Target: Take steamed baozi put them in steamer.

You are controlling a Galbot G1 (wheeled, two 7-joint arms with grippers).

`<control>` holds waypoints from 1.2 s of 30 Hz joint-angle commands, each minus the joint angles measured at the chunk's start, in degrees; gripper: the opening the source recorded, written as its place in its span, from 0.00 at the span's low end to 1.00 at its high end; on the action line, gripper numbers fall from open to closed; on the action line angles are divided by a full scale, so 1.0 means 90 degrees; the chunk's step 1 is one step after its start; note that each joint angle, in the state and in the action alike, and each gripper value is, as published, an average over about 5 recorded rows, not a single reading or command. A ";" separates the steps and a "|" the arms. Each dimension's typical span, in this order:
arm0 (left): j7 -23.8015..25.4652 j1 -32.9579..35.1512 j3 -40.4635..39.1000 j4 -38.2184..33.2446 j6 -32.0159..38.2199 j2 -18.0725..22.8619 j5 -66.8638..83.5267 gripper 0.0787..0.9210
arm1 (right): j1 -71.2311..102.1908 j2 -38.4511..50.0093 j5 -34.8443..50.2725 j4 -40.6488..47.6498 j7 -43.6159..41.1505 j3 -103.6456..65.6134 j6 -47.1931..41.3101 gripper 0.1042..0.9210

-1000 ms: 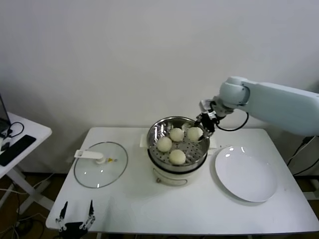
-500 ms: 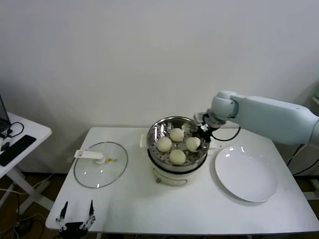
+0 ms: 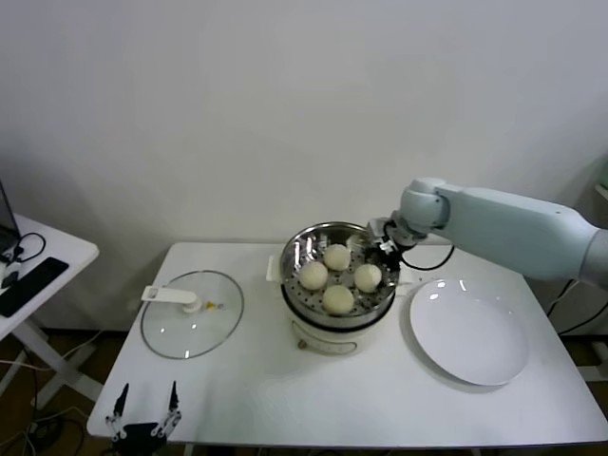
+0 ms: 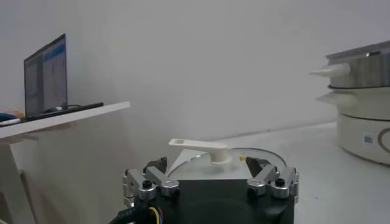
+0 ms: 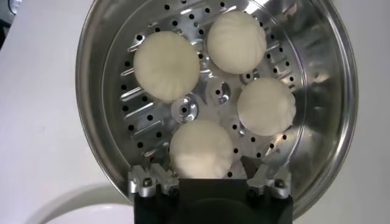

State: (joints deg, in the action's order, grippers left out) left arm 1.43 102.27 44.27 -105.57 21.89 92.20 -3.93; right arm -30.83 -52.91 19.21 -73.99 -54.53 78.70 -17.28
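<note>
The left end effector (image 3: 142, 418) hangs parked over the near edge of the surface (image 3: 285, 389), fingers spread apart and holding nothing; it plays no part here. Further in, the glass lid (image 3: 190, 313) lies flat to the left, evidently set aside so the steamer (image 3: 339, 285) stays accessible, and the white plate (image 3: 468, 332) sits bare to the right. All four steamed baozi (image 3: 337, 299) rest on the perforated floor of the steamer, spaced apart from one another, which in my judgement completes the loading. The right end effector (image 5: 210, 182) sits at the steamer's far right rim, directly above the nearest bun; its fingers stand apart on either side of that bun without pressing it, consistent with a release. In the head view the fingertips are hidden behind the wrist, and the cooker base is largely cut off in the right wrist view.
</note>
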 commanded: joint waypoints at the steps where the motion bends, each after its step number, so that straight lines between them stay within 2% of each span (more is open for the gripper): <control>1: 0.0001 0.0028 0.0008 -0.0040 -0.0005 0.0311 0.0002 0.88 | -0.0567 0.0113 0.0982 -0.0061 -0.0082 0.0101 0.0008 0.85; 7: 0.0002 0.0067 0.0009 -0.0112 -0.0015 0.0311 0.0005 0.88 | -0.1091 0.0495 0.1555 -0.0193 0.0309 -0.0047 0.0008 0.88; 12: 0.0003 0.0057 -0.0006 -0.0148 -0.0035 0.0311 0.0006 0.88 | -0.0438 0.1064 0.2173 -0.0741 0.2236 -0.1194 -0.0237 0.88; 16: 0.0007 0.0035 -0.0034 -0.0181 -0.0062 0.0311 0.0012 0.88 | 0.0827 0.1343 0.2295 -0.0969 0.3476 -0.2690 -0.0288 0.88; 21: 0.0005 -0.0004 -0.0054 -0.0140 -0.0061 0.0311 0.0025 0.88 | 0.2603 0.1673 0.2296 -0.1593 0.4319 -0.4565 -0.0201 0.88; 29: 0.0022 -0.0144 -0.0099 -0.0070 -0.0064 0.0311 0.0033 0.88 | 0.5596 0.1912 0.1814 -0.2518 0.5943 -0.6991 0.0822 0.88; 36: 0.0041 -0.0211 -0.0116 -0.0070 -0.0050 0.0311 0.0113 0.88 | 0.8317 0.1480 0.1372 -0.3415 0.6677 -0.9092 0.1415 0.88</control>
State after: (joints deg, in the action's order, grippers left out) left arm 1.73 100.84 43.27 -106.20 21.37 92.20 -3.34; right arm 4.68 -38.65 34.97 -92.49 -11.56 30.36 -12.57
